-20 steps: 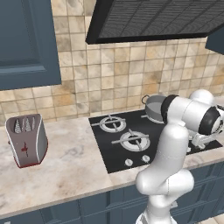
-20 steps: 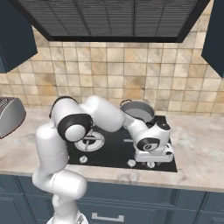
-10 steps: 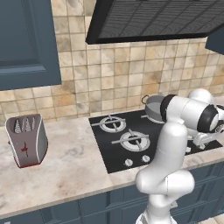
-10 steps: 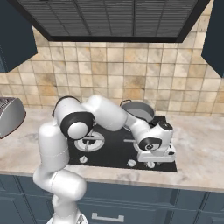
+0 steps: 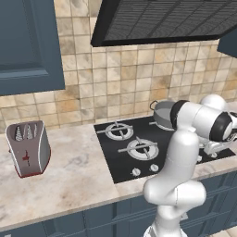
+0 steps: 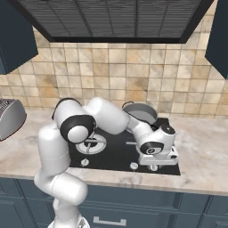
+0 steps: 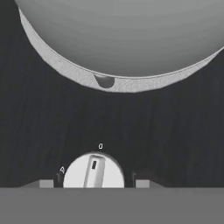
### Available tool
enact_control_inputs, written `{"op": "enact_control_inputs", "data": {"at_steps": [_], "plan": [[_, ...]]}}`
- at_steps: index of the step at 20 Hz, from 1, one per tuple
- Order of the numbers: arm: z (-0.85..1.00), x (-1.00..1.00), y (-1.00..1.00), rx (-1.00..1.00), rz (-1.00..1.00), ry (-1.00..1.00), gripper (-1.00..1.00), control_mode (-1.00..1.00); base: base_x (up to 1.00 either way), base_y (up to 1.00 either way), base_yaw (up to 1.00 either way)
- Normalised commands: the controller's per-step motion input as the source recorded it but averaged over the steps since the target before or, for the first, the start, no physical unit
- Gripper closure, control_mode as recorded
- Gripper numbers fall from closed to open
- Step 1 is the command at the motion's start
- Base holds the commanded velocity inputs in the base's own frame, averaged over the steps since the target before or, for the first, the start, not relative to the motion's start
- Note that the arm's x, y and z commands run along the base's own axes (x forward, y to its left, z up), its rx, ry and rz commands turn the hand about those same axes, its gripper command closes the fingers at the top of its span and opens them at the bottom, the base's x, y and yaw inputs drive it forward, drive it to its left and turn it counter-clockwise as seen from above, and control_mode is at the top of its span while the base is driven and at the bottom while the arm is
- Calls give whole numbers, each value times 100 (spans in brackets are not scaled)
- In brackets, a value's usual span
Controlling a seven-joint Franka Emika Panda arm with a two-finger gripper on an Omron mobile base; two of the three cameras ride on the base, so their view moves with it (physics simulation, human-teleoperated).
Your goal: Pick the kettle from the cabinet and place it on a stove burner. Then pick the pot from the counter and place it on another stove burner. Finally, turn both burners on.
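In the hand view my gripper [image 7: 96,178] points down at a round white stove knob [image 7: 94,172] on the black cooktop. One dark fingertip [image 7: 58,178] stands on each side of the knob with a thin gap left, so the jaws are open. Just beyond the knob bulges the grey rounded body of the kettle [image 7: 122,39]. From the right base view, my hand hides the kettle and the gripper [image 6: 153,164] hangs over the cooktop's front right edge. The grey pot [image 6: 140,111] [image 5: 163,113] sits on the rear right burner. The wall cabinet [image 5: 28,41] is shut.
Two bare burners [image 5: 115,130] [image 5: 141,148] lie on the cooktop's left half, with other knobs [image 6: 84,162] [image 6: 133,165] along its front. A toaster [image 5: 28,148] stands on the marbled counter [image 5: 78,171] to the left. A range hood [image 6: 116,18] hangs overhead.
The fingers have drawn closer together around the knob. The arm and hand have barely shifted; pot and kettle stay put.
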Motion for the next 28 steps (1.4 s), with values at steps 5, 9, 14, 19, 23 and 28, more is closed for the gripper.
{"op": "enact_control_inputs", "data": {"at_steps": [5, 9, 14, 19, 23, 28], "plan": [[-2, -14, 22, 0, 0, -2, 100, -100, 0, 0, 0], [0, -6, 12, 0, 0, 1, 100, -100, 0, 0, 0], [-8, 0, 0, 0, 5, -1, 100, -100, 0, 0, 0], [-16, -1, 0, -1, 14, -3, 100, -100, 0, 0, 0], [-22, -2, 1, -4, 16, 0, 100, -100, 0, 0, 0], [-32, -5, 3, -7, 18, 0, 100, -100, 0, 0, 0]]}}
